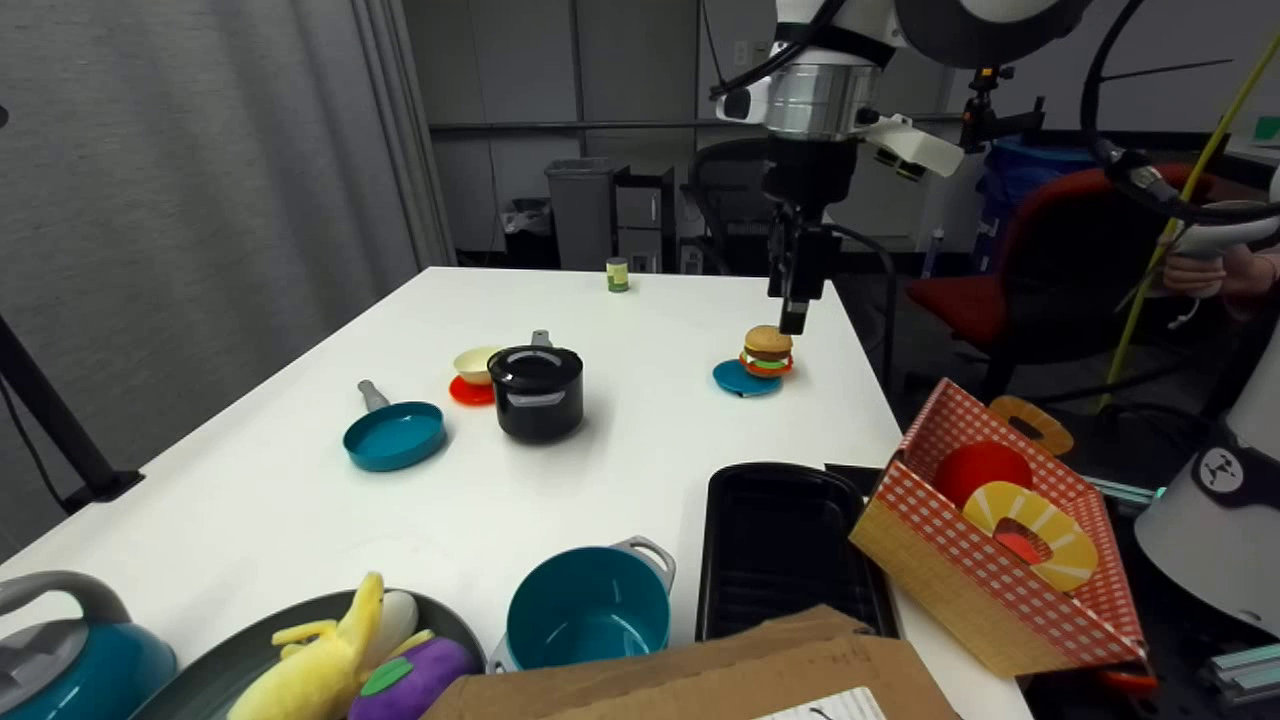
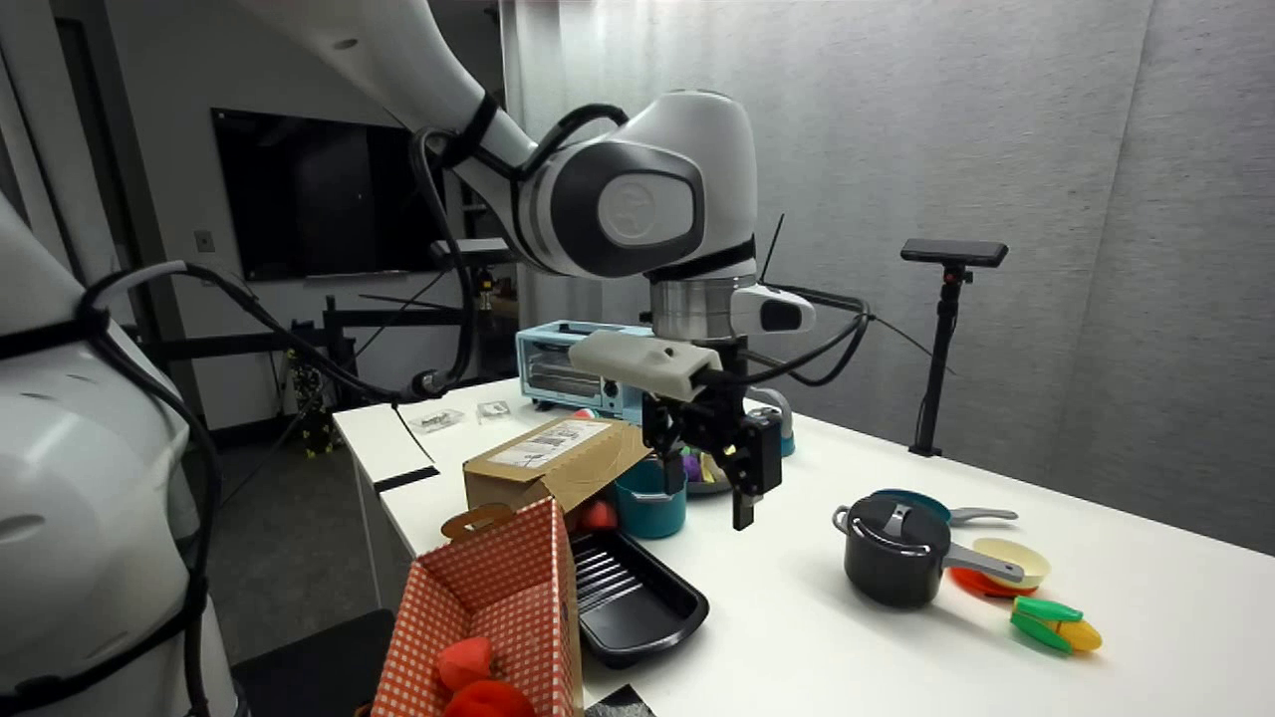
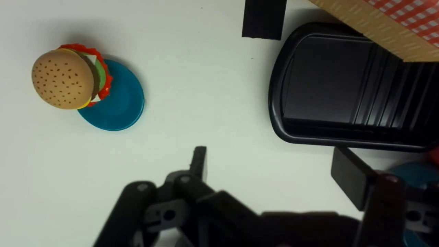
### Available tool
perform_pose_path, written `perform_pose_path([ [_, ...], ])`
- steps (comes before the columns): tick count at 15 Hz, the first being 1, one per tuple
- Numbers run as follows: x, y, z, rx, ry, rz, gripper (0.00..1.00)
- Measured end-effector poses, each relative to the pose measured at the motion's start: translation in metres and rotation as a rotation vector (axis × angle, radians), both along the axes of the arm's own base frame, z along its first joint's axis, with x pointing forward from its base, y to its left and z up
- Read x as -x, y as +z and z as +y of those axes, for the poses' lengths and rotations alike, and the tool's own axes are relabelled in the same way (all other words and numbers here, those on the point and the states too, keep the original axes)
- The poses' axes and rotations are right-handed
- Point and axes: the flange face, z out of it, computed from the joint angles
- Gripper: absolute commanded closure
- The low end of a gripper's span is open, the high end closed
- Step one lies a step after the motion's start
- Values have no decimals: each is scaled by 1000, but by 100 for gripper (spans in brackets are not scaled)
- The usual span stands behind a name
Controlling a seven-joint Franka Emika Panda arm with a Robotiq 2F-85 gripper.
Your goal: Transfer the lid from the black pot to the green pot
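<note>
The black pot [image 1: 540, 412] stands on the white table, and it also shows in an exterior view [image 2: 890, 570]. The lid [image 1: 535, 369], dark and glassy with a grey handle, sits on top of it; it also shows in an exterior view [image 2: 904, 522]. The green pot [image 1: 585, 610] is teal, without a lid, beside a cardboard box; an exterior view shows its side [image 2: 652, 510]. My gripper [image 3: 271, 168] is open and empty, high above the table, apart from both pots. It shows in both exterior views [image 1: 793, 312] [image 2: 709, 490]. The wrist view shows neither black pot nor lid.
A black tray [image 1: 790, 540] and a checkered basket [image 1: 990, 570] stand near the green pot. A toy burger [image 3: 65, 79] on a teal dish [image 3: 120, 106] lies near the gripper. A teal pan [image 1: 395, 437] and a bowl [image 1: 474, 366] flank the black pot. A cardboard box [image 2: 558, 448] borders the green pot.
</note>
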Motion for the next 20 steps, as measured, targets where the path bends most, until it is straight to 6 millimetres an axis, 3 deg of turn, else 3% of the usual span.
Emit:
perform_pose_path([
  [7,-55,-3,-13,29,-42,-53,10],
  [8,-62,-2,-15,33,-46,-62,9],
  [9,-70,0,-17,37,-52,-72,3],
  [10,-77,1,-18,40,-59,-80,2],
  [11,-83,1,-19,42,-67,-85,7],
  [12,-88,2,-20,44,-76,-89,2],
  [20,-97,1,-21,47,-83,-91,2],
])
